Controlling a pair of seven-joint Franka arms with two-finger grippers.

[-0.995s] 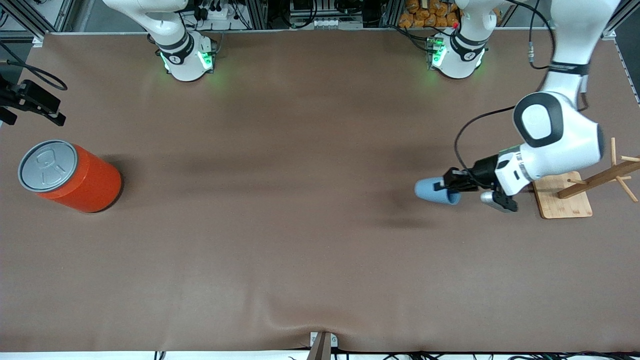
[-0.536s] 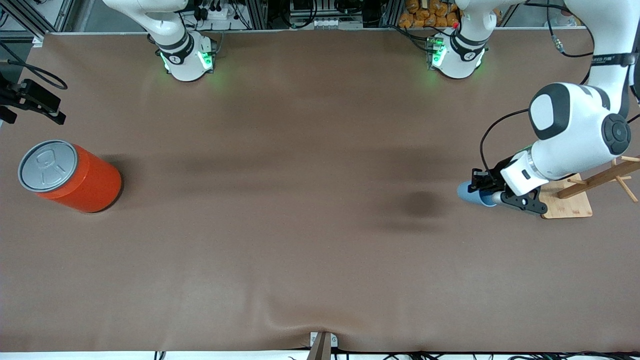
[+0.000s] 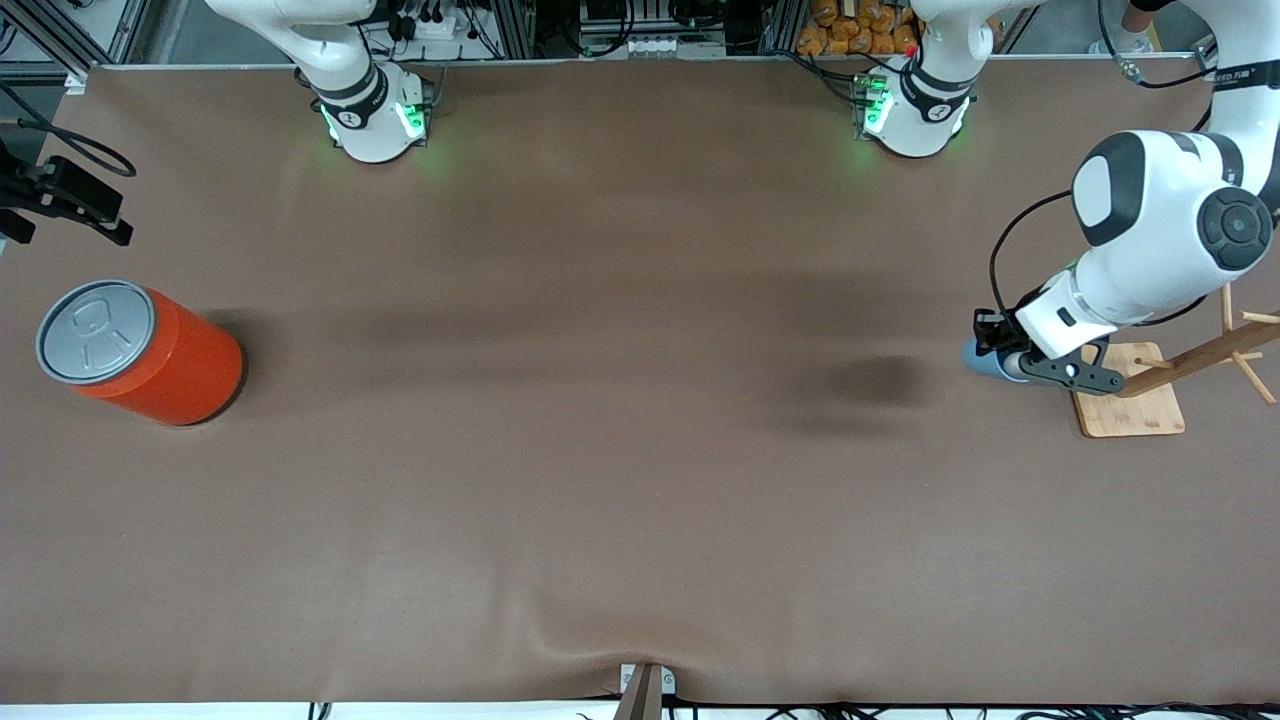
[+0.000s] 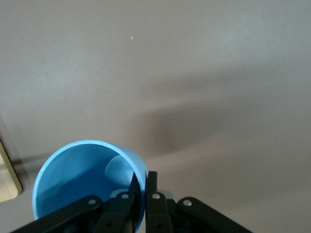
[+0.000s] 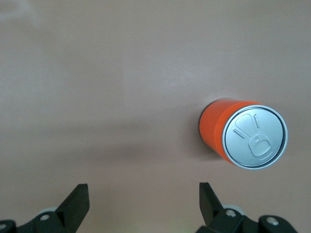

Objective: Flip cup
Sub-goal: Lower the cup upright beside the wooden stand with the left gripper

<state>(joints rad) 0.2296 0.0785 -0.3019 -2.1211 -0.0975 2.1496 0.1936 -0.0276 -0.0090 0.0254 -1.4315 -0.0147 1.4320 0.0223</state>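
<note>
The light-blue cup [image 3: 978,358] is held in my left gripper [image 3: 992,352], over the table beside the wooden stand, and the hand hides most of it. In the left wrist view the cup [image 4: 77,179] shows its darker blue inside. My left gripper [image 4: 143,178] is shut on its rim, with one finger inside the wall and one outside. My right gripper [image 5: 143,196] is open and empty, up over the table near the orange can. It shows as a black hand [image 3: 65,200] at the right arm's end.
A big orange can with a grey lid [image 3: 140,350] stands at the right arm's end, and also shows in the right wrist view [image 5: 243,136]. A wooden peg stand on a board [image 3: 1130,390] sits at the left arm's end, just beside the held cup.
My left gripper has carried the cup toward the left arm's end of the table, up to the wooden stand, and the wrist has turned. The right arm has not moved.
</note>
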